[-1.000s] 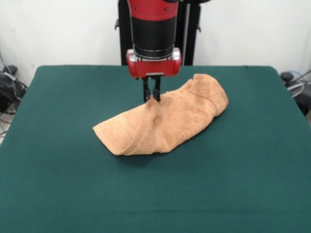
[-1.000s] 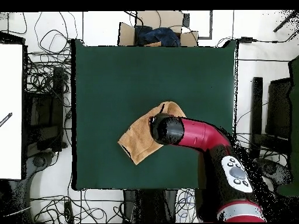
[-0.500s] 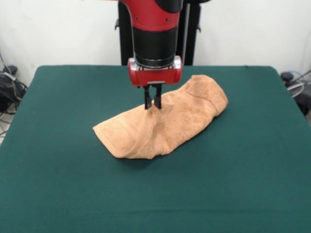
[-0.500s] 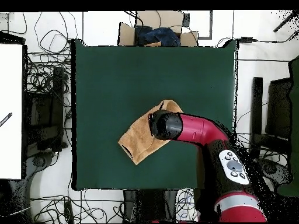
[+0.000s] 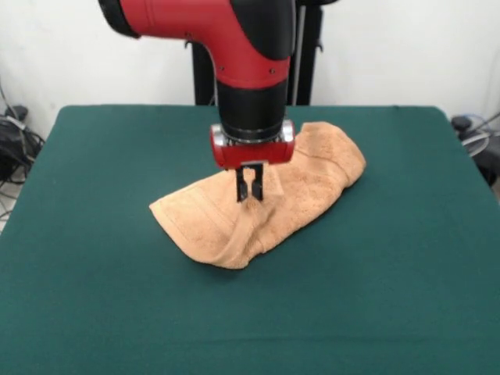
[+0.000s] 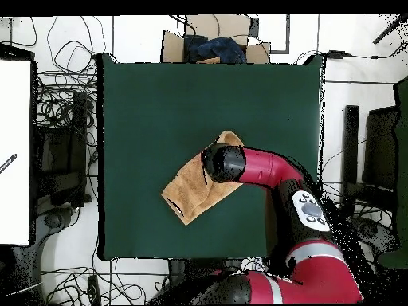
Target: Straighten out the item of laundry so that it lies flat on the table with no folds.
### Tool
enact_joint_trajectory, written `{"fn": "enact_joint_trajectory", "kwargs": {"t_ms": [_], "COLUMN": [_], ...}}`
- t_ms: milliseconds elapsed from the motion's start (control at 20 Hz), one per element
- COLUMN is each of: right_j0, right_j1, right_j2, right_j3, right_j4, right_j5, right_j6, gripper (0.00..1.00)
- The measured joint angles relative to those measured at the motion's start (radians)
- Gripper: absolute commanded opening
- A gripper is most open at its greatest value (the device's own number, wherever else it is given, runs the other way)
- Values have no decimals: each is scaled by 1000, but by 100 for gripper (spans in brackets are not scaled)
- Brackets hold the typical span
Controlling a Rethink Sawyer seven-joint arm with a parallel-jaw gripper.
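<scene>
A crumpled towel (image 5: 266,199) is seen near the centre of the green table (image 5: 375,297), its long axis running from 8 to 2 o'clock. Its raised middle fold is pinched by the gripper (image 5: 249,187). Cables (image 6: 60,103) are strewn over the pale floor around the table.

arm (image 5: 234,39) — glossy red shell, black cylindrical wrist section below it. red collar with a silver rim above the gripper (image 5: 248,190), its fingers (image 5: 241,186) thin and black. overhead: grey oval panel (image 6: 306,210) with dark dots — probably buttons.
</scene>
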Motion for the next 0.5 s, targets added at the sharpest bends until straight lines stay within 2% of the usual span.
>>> {"fn": "enact_joint_trajectory", "kwargs": {"t_ms": [400,500], "right_j0": [50,67], "right_j1": [74,103], "right_j2": [0,0], "right_j3": [-124,-184], "right_j4": [14,21], "right_j5": [67,112], "right_j6": [0,0], "gripper": [0,0]}}
